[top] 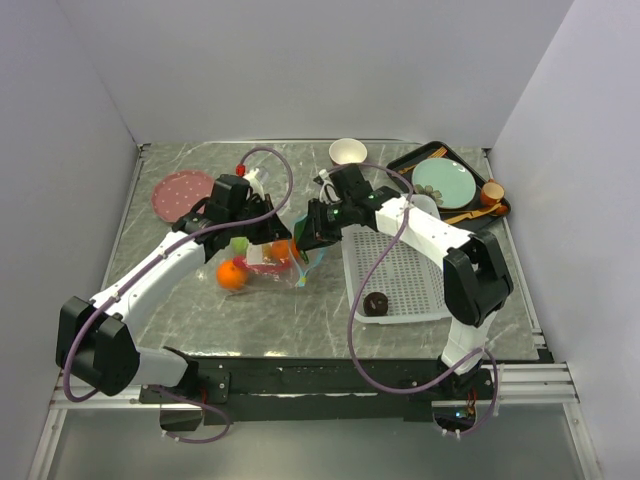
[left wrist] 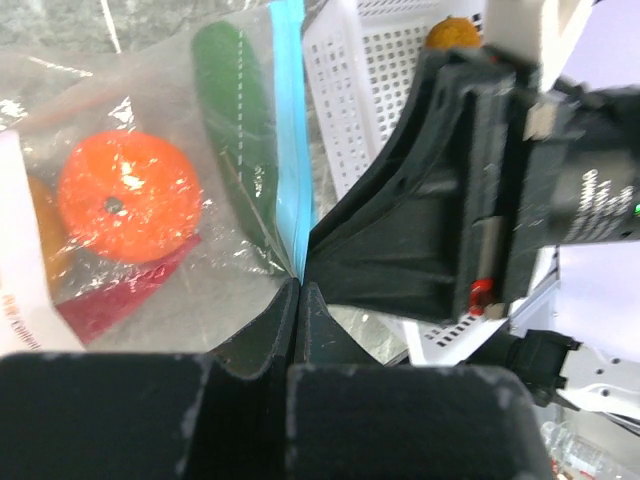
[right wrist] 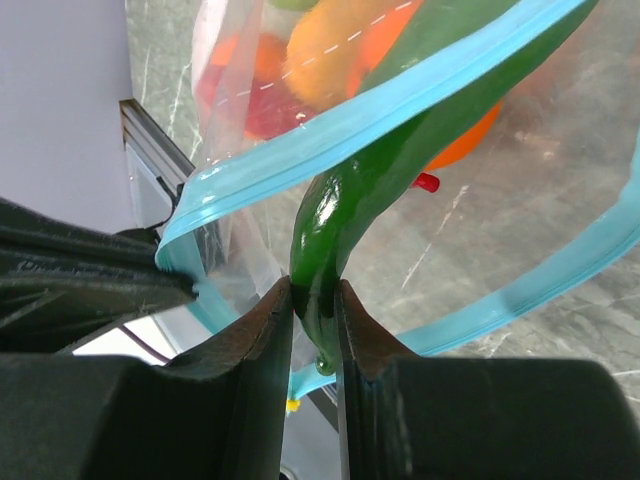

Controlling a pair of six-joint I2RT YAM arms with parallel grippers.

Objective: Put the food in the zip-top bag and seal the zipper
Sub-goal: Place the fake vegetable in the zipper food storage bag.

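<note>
Over grey marbled bench (top: pixel 180 310), left fingers (left wrist: pixel 275 322) pressed together on teal zipper strip (right wrist: pixel 400 110) of clear crinkly plastic bag (left wrist: pixel 200 280); right fingers (right wrist: pixel 278 305) pinching green toy chili (right wrist: pixel 350 200).

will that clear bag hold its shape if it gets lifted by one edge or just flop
Probably floppy: the zip-top bag looks thin and crinkled, and its zipper bows in a loose loop. Likely to sag under its contents, since the orange and red chili sit bunched inside. The film looks glossy, so perhaps slippery in the left end effector.
</note>
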